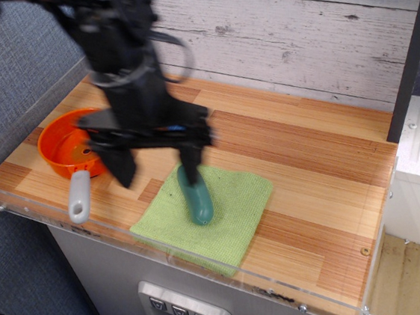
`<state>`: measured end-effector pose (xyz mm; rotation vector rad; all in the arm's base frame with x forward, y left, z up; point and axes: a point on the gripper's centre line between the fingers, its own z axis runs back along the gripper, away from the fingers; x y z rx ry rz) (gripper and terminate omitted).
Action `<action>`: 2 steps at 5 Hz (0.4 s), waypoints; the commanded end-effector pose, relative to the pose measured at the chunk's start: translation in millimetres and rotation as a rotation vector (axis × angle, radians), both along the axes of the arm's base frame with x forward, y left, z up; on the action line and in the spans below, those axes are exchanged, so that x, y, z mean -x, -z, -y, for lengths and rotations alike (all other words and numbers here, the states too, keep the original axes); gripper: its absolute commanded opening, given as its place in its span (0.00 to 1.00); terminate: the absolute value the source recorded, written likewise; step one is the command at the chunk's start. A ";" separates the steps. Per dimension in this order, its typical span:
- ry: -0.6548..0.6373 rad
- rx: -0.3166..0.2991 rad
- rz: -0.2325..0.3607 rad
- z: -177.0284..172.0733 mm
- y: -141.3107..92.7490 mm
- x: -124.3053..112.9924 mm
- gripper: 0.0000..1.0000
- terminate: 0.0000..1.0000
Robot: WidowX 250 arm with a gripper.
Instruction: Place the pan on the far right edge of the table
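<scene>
Observation.image view: gripper (157, 167) hung over worktop's left-centre, motion-blurred, fingers spread wide apart, holding nothing. Pan (73, 145) sat near left front corner of table (307, 147), partly hidden behind arm; grey handle (79, 196) pointed toward front edge, close to acrylic rim. Teal pickle-shaped toy (196, 196) lay on green cloth (224, 216) by front edge, just beside right finger.

Judgement: reach step. Best to descend over pan wall, straddle rim, avoid nudging handle into acrylic; carry across above toy and cloth.

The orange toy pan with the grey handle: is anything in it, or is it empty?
Apparently empty: the visible part of the orange toy pan shows bare orange floor; the gripper hides its right side.
</scene>
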<state>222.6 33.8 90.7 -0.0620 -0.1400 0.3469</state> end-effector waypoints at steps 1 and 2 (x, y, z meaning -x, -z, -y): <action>-0.123 -0.090 -0.004 -43.0 -7.0 7.5 1.00 0.00; -0.217 -0.109 -0.034 -67.8 -1.4 19.5 1.00 0.00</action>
